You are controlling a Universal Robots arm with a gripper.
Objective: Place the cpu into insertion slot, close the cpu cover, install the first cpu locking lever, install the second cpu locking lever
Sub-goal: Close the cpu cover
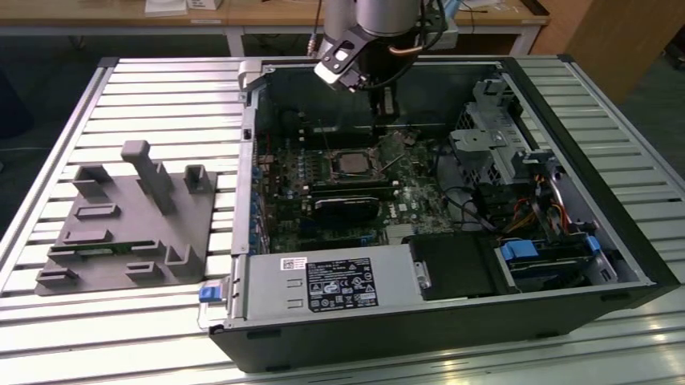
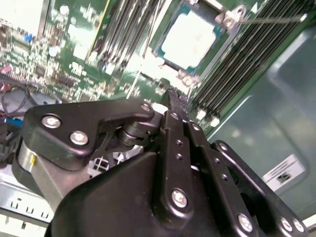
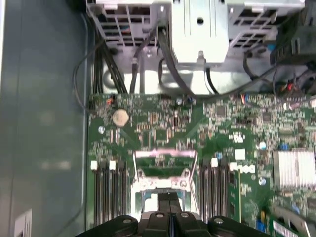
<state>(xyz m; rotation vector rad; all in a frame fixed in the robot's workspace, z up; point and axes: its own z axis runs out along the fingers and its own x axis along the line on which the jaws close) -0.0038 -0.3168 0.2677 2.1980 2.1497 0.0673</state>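
1. Hand [image 1: 383, 128] first: in the exterior view I see it reaching down into the open black computer case [image 1: 599, 265], which lies on the slatted metal counter [image 1: 160, 88]. Its tip hangs over the green motherboard [image 1: 321, 220], near the small square insertion slot with the silvery rim [image 1: 351, 163] and on the slot's far side. A grey plastic fixture block [image 1: 123, 224] sits on the counter at the exterior view's left, well apart from the case.
2. In the second wrist view the hand [image 2: 173, 94] has its black fingers [image 2: 170, 128] pressed together, and I can make out nothing between them. The tip stops just short of the insertion slot [image 2: 168, 27]. The cpu [image 2: 192, 42], a pale grey square face, lies flat inside the slot. A thin metal lever [image 2: 269, 19] juts out from one corner.
3. In the first wrist view the hand [image 3: 169, 196] again shows its fingers meeting along a thin seam. Just beyond the tip, the cpu cover [image 3: 165, 153], a thin silvery frame, is swung open off the slot, with green board showing through its window.
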